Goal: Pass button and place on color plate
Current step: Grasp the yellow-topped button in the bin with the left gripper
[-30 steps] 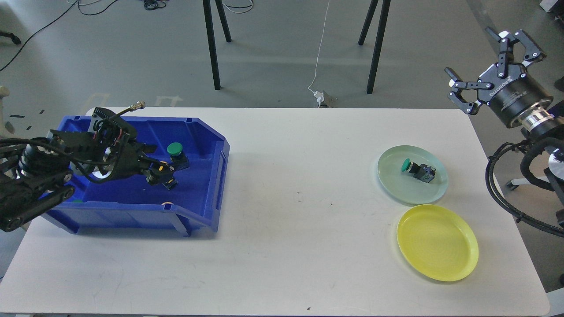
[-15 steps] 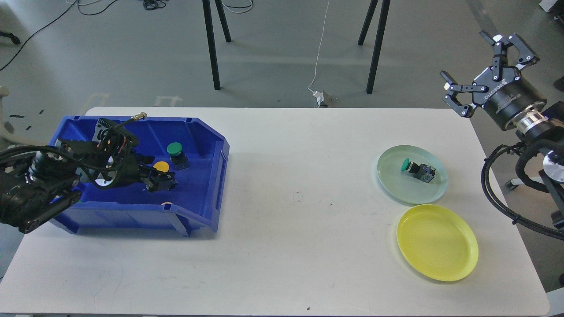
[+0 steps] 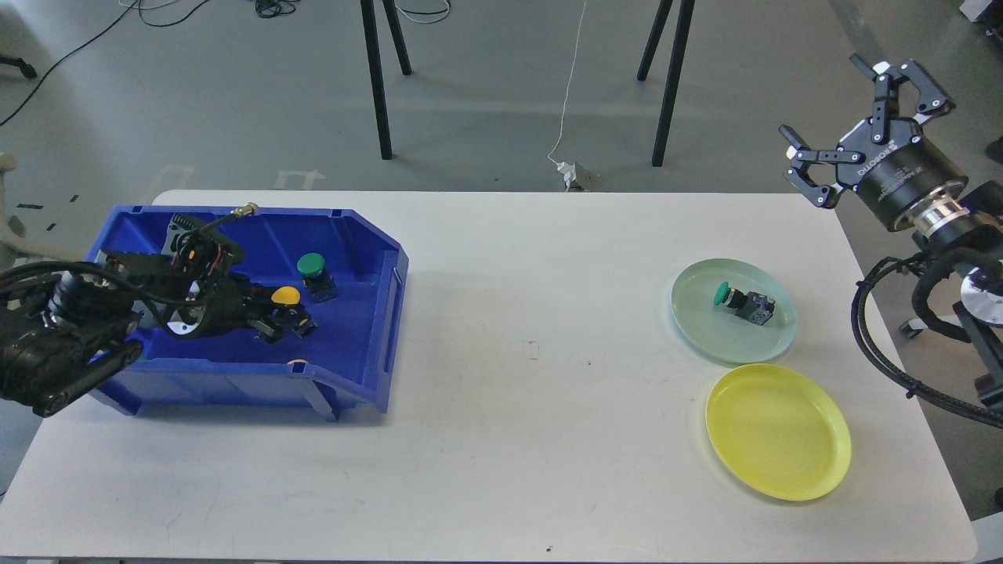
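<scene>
Currently noted: left end effector [image 3: 284,323] reaching into blue bin [image 3: 356,235] at the left end of the worktop [image 3: 509,407], fingers pinched on yellow-capped button [image 3: 285,297]; grip appears closed on the dark body, cap showing just above the fingertips. Second button in the bin, green-capped button [image 3: 312,265], just beyond and slightly right of the held one, apart from the fingers. Yellow button's long axis not readable; body hidden by the fingers.

Right end effector [image 3: 850,110] raised past the far right corner, fingers spread wide, holding nothing. Near the right edge: pale green plate [image 3: 697,329] carrying a green button [image 3: 740,301] lying on its side, cap toward the left; yellow plate [image 3: 783,462] bare, just nearer the front edge, almost touching the green plate.

Judgement: matching plate for the held button lies well apart, across the whole worktop to the right; left arm nearer the button, right arm nearer the plate, so a handover over the middle looks necessary. Middle of worktop open and unobstructed, ample room for meeting. Bin walls the near constraint: lift clear of the rim first, right wall standing between grip and open worktop. Risk: brushing the green-capped button on withdrawal.
</scene>
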Controlling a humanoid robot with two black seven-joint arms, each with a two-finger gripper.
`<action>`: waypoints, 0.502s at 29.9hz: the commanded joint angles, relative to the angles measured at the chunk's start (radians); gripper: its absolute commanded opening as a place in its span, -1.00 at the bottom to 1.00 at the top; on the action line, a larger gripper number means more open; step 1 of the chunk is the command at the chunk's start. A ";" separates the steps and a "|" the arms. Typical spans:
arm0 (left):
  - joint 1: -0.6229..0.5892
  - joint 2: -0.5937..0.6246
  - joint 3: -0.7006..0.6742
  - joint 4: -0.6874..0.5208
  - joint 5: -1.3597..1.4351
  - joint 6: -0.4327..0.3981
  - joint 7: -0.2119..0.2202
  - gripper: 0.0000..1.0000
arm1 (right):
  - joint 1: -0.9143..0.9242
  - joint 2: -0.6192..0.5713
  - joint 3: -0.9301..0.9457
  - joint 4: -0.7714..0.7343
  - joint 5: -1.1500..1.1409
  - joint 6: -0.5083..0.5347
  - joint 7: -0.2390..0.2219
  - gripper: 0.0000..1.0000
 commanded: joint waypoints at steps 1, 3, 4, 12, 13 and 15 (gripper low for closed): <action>-0.007 0.010 -0.001 -0.041 0.001 -0.003 -0.001 -0.38 | 0.000 0.000 0.000 0.000 -0.001 0.000 0.000 0.94; -0.012 0.032 -0.002 -0.081 -0.001 -0.004 -0.001 -0.38 | 0.000 0.000 0.000 -0.001 0.000 0.000 0.000 0.94; -0.014 0.052 -0.006 -0.098 -0.001 -0.005 0.000 -0.38 | 0.000 0.000 0.000 -0.001 -0.001 0.000 0.000 0.94; -0.058 0.258 -0.019 -0.323 -0.001 0.002 0.011 -0.39 | 0.000 -0.002 0.005 0.000 0.000 0.002 0.000 0.94; -0.066 0.306 -0.022 -0.380 -0.001 0.003 0.014 -0.39 | 0.000 -0.003 0.005 0.002 0.000 0.002 0.000 0.94; -0.087 0.401 -0.038 -0.455 -0.002 0.006 0.014 -0.39 | 0.000 -0.011 0.008 0.005 0.002 0.002 0.000 0.94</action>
